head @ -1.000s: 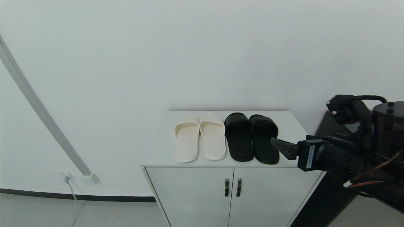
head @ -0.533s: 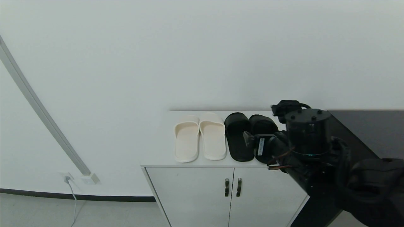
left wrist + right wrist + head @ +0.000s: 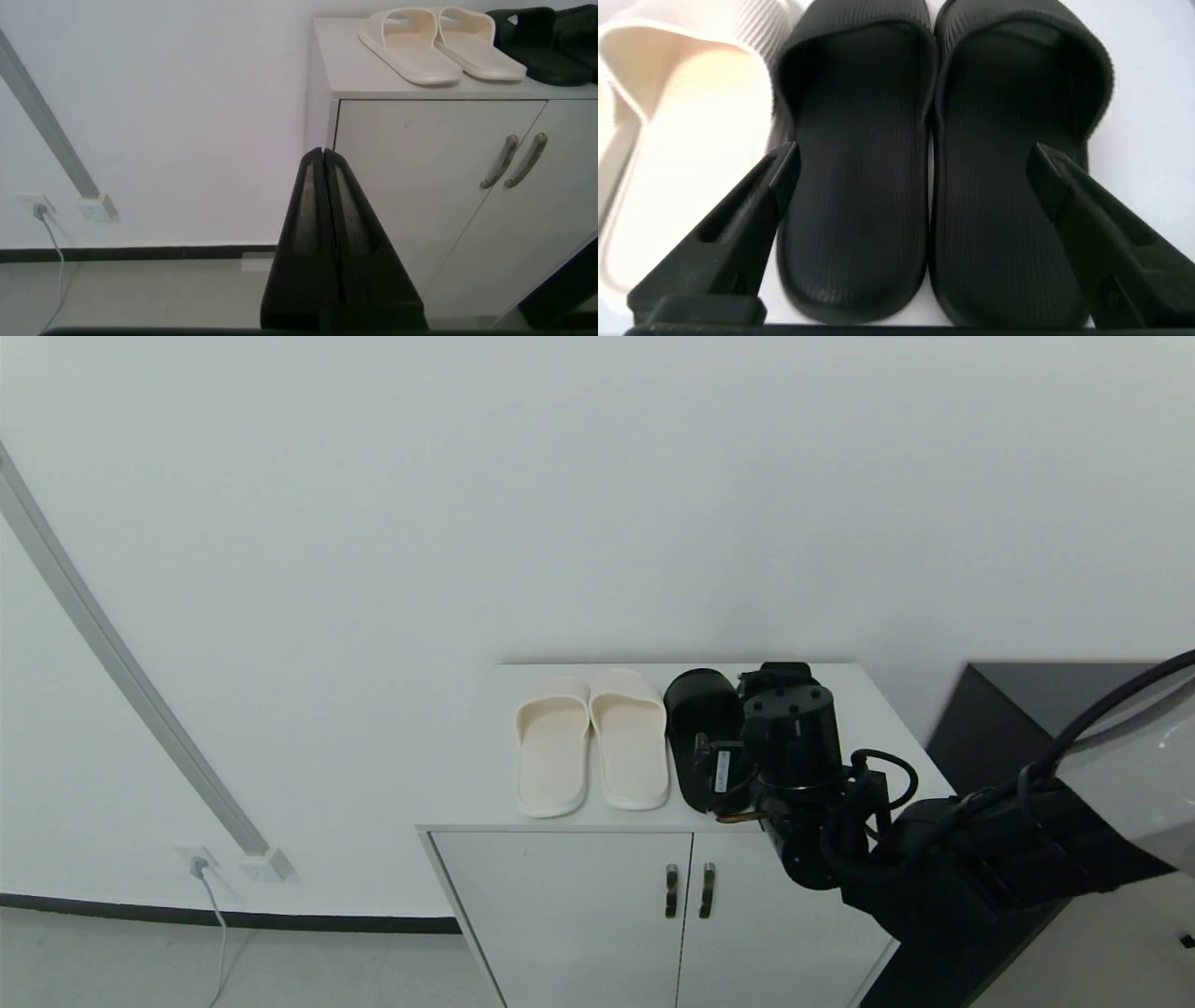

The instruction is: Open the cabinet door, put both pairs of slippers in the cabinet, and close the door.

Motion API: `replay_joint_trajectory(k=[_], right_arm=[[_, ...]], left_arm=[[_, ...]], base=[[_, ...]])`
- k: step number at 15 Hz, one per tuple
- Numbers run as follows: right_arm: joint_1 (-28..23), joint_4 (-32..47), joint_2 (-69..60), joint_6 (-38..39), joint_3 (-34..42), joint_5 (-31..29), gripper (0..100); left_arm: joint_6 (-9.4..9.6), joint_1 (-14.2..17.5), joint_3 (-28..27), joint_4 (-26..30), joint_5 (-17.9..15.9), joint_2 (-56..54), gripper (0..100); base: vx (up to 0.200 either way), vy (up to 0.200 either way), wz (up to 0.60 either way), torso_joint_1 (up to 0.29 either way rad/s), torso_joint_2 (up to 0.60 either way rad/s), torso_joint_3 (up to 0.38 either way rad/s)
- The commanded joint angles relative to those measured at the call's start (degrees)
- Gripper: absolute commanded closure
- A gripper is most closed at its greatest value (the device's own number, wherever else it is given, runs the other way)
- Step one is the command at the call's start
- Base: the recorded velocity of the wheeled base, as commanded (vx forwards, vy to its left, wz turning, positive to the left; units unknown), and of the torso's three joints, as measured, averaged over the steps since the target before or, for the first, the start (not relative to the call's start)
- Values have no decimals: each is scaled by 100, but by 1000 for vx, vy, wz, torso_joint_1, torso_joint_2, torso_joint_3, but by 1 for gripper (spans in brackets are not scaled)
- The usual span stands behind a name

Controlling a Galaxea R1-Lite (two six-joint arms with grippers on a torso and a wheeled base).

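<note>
The cabinet top [image 3: 873, 714] carries cream slippers [image 3: 631, 739] beside black slippers [image 3: 702, 726].

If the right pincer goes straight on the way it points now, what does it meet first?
Most likely the black slippers on the cabinet top; the open right pincer points at both.

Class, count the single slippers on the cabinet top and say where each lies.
4, in a row on the cabinet top: left cream slipper, right cream slipper, left black slipper, right black slipper at the right end, mostly behind the arm in the head view.
</note>
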Motion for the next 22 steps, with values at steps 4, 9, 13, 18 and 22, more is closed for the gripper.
replay_joint_trajectory(k=[4,9,13,18,22], right_arm=[[-393,-1,500,-76,-510,53,0],[-595,8,887,-304,-1108,184,0],[-745,8,1265,-498,-1661,264,0],[-868,17,1546,-506,-1987,264,0],[-912,17,1616,-656,-2189,272,100]], left_arm=[[-1,0,1,0,0,-1,100],[-1,-9,1,0,0,-1,100],[-10,0,1,0,0,-1,100],[-10,0,1,0,0,-1,100],[-10,-9,1,0,0,-1,100]], base=[[0,0,0,0,0,0],[0,0,0,0,0,0],[0,0,0,0,0,0],[0,0,0,0,0,0],[0,0,0,0,0,0]])
